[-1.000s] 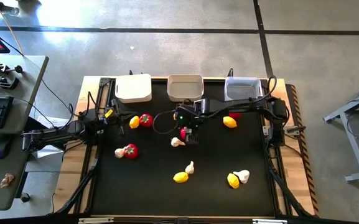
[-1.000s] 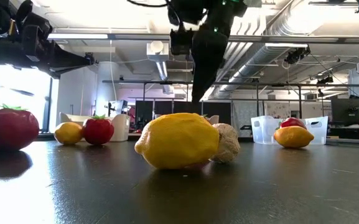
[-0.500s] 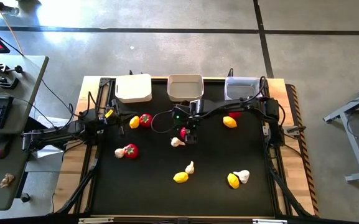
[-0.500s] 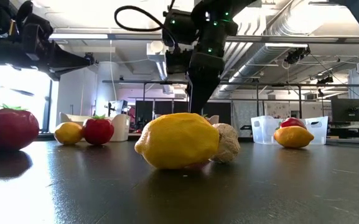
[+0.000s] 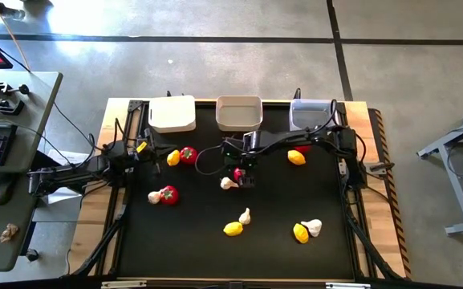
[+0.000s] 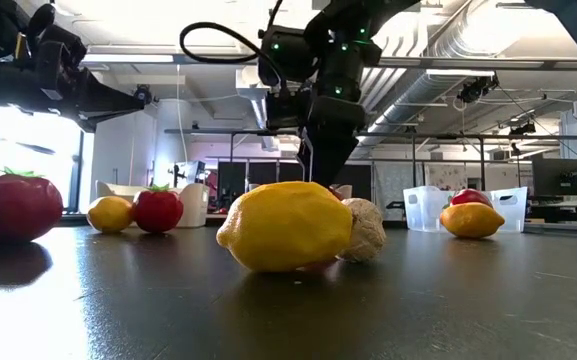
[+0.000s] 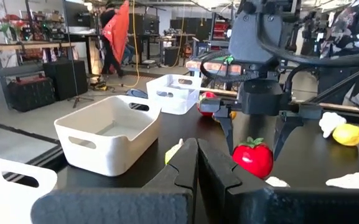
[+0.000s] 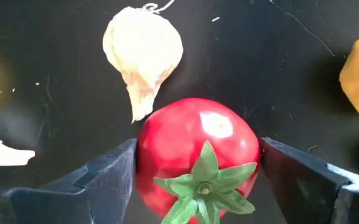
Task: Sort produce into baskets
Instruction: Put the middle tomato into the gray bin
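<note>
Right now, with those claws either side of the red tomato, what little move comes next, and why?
Probably closing: the right gripper stands open with its fingers flanking the tomato, which sits on the table beside a garlic bulb. Shutting would grip it for lifting. The left gripper waits shut.

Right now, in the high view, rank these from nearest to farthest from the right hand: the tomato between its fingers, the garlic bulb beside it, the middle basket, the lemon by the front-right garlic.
1. Tomato, between the open right hand fingers.
2. Garlic bulb, just to its left.
3. Middle basket, at the table's far edge.
4. Lemon, front right.
</note>
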